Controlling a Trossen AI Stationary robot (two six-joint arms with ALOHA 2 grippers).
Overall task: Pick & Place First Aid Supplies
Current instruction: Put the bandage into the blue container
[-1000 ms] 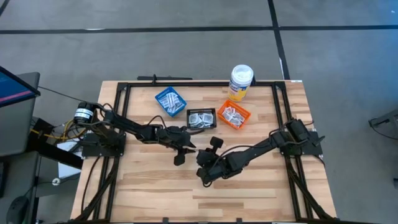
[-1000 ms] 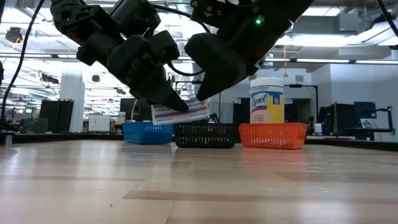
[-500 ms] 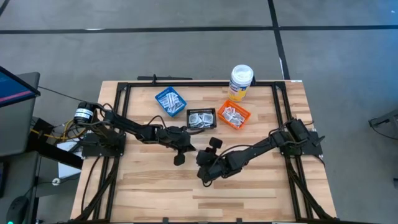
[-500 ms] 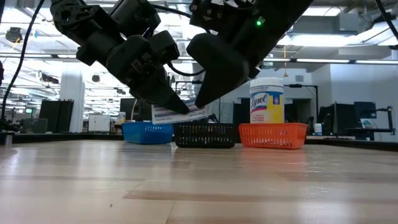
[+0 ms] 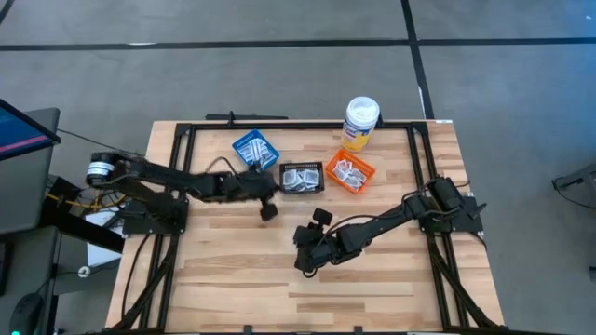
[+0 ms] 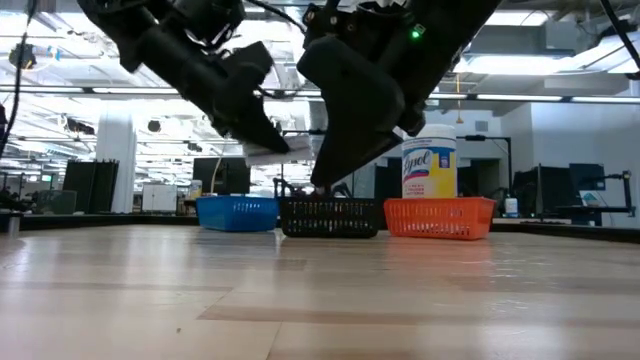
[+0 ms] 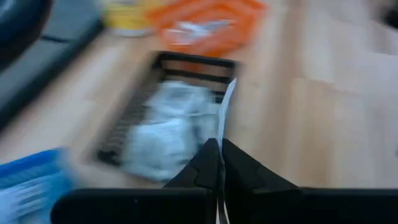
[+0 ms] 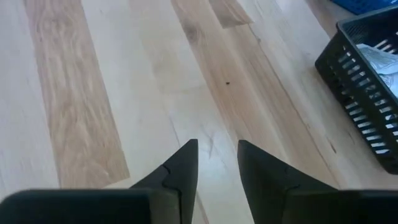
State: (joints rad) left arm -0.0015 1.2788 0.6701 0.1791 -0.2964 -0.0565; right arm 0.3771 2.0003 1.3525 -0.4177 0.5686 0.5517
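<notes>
My left gripper [image 7: 219,149] is shut on a thin white packet [image 7: 226,109], one of the first aid supplies. It hangs in the air close to the black basket [image 5: 301,177], which holds more white packets [image 7: 168,127]. In the low view the packet [image 6: 264,152] shows pale below the left fingers. My right gripper [image 8: 217,155] stands open over bare wood near the table's middle [image 5: 302,259], with nothing between its fingers. The blue basket [image 5: 254,151] and the orange basket [image 5: 349,171] also hold white packets. My left gripper pinches the white packet between its two fingers, on the packet's flat faces. The wrist view shows the packet edge-on, and its free end [image 7: 231,87] sticks out past the fingertips. The fingers slant downward. The packet is lifted clear of the table and the baskets.
A tall white bottle with a yellow label [image 5: 360,123] stands at the far edge behind the orange basket. A black frame [image 5: 186,130] runs round the table. Bare wood [image 5: 279,288] lies toward the near edge.
My left gripper has shut on the packet that my right gripper held. My right gripper has opened and let go. The left gripper has then risen and gone toward the far edge and the black basket, carrying the packet clear.
</notes>
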